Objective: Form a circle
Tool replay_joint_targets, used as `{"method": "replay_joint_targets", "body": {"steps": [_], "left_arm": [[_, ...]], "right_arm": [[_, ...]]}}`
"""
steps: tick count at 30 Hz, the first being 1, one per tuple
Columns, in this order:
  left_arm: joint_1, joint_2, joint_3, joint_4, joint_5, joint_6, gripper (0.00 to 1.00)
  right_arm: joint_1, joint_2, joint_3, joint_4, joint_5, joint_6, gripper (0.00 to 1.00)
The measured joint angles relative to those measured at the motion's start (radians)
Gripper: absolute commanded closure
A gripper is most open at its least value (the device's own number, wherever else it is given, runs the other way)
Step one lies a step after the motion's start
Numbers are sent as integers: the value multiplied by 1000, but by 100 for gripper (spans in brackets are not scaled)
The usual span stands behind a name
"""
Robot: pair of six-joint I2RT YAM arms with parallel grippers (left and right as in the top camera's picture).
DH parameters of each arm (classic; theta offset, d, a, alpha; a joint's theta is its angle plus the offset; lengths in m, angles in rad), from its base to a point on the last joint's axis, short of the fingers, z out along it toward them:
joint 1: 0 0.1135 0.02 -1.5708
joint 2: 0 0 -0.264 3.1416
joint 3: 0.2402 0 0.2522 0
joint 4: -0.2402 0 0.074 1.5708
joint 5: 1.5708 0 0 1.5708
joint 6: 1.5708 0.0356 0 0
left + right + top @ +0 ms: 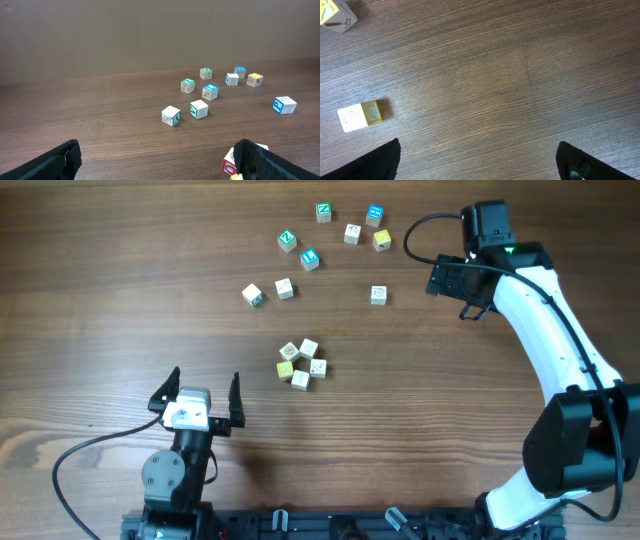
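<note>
- Sitting mid-tabletop, the circle (301, 365) looks already formed: five cubes in a tight ring, so little seems left to do.
- The left fingers (235, 392) hover near and left of it, apart and empty.
- The right fingers (375, 165) hang far right, apart and empty, over bare tabletop (520, 75) beside loose cubes (284, 288).

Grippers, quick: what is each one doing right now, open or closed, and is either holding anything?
Left gripper: open, holding nothing.
Right gripper: open, holding nothing.
</note>
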Motion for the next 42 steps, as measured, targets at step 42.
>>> {"method": "replay_joint_targets", "body": {"steps": [42], "left_arm": [[0, 0, 0, 0, 0, 3, 0]], "right_arm": [[0, -513, -1023, 937, -281, -274, 0]]}}
